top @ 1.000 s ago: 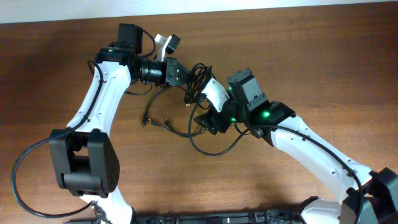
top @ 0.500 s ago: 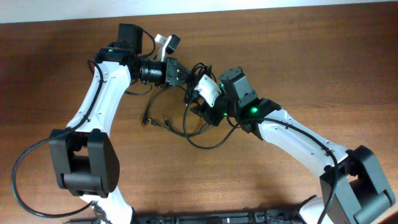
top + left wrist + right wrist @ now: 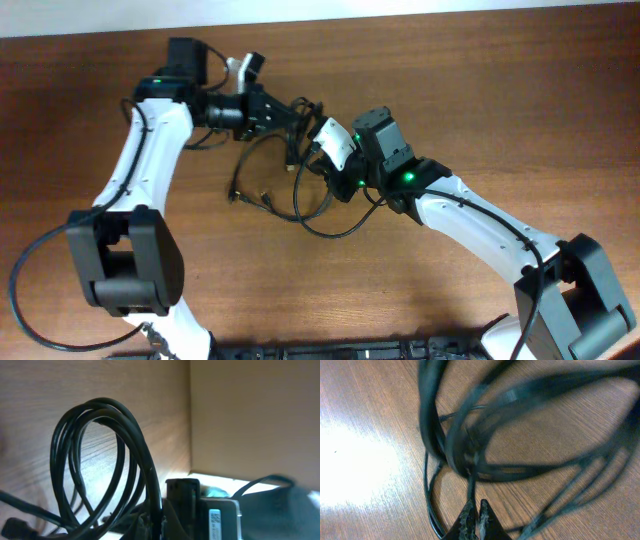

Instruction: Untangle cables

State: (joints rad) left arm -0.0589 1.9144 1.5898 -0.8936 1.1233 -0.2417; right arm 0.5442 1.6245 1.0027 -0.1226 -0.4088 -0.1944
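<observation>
The cables form a black tangle held up above the wooden table between my two arms, with a loose loop and small plug ends trailing toward the near side. My left gripper is shut on a strand of the bundle at its far left end. In the left wrist view several cable loops arch up from the left gripper. My right gripper is at the bundle's right side. In the right wrist view the right gripper is shut, pinching one thin strand below blurred coils.
The table is bare brown wood. Its far edge meets a pale wall just behind the left arm. Thicker black arm wires hang by the left arm's base.
The right gripper moved left into the tangle and closed on a strand. The left arm has shifted left and farther back, drawing the bundle with it.
</observation>
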